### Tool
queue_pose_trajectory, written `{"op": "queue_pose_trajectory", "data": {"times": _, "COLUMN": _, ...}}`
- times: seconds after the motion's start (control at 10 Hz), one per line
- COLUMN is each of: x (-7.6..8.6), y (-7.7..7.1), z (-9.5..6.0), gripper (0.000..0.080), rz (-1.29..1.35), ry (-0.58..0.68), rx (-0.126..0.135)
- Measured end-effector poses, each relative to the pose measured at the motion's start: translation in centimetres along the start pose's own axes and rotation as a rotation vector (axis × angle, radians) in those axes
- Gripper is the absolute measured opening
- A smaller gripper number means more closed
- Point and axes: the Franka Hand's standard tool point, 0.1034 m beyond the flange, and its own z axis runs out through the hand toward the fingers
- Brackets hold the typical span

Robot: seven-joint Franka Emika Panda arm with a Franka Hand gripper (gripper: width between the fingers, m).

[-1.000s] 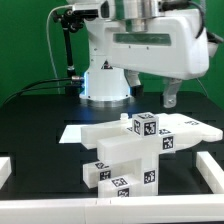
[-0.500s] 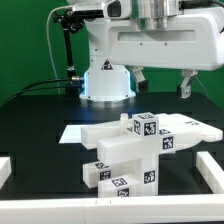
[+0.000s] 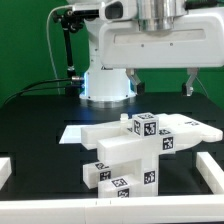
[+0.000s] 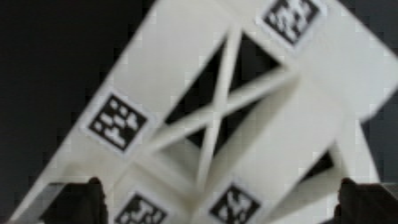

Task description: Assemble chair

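The chair [image 3: 140,150] is a cluster of glossy white blocks, bars and panels with black-and-white tags, standing on the black table near the front. My gripper [image 3: 162,82] hangs above and behind it, open and holding nothing. Its two dark fingers [image 3: 190,86] stand wide apart and clear of the parts. In the wrist view the chair [image 4: 214,110] fills the picture, with white bars crossing over a dark gap and several tags. The gripper [image 4: 222,200] straddles it from above, with a dark fingertip [image 4: 80,196] at each side and no contact visible.
The marker board [image 3: 72,131] lies flat on the table behind the chair, toward the exterior view's left. White rails run along the front edge [image 3: 60,207] and both sides [image 3: 212,165]. The arm's base [image 3: 105,88] stands at the back, with a black post [image 3: 66,45] beside it.
The hand has swung toward the exterior view's right. Both fingers now show spread above the chair. The chair has not moved.
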Motion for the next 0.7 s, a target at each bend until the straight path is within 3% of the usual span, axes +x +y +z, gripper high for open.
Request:
{"op": "queue_pose_trajectory", "data": {"times": 0.2, "x": -3.6, "y": -0.6, "z": 0.3, "gripper": 0.0649, "rz": -0.112, "ry": 0.036, "rx": -0.044}}
{"op": "queue_pose_trajectory", "data": {"times": 0.3, "x": -3.7, "y": -1.0, "z": 0.4, "gripper": 0.0649, "rz": -0.131, "ry": 0.07, "rx": -0.058}}
{"op": "queue_pose_trajectory", "data": {"times": 0.7, "x": -3.8, "y": -0.9, "z": 0.6, "gripper": 0.0649, "rz": -0.123, "ry": 0.07, "rx": -0.051}}
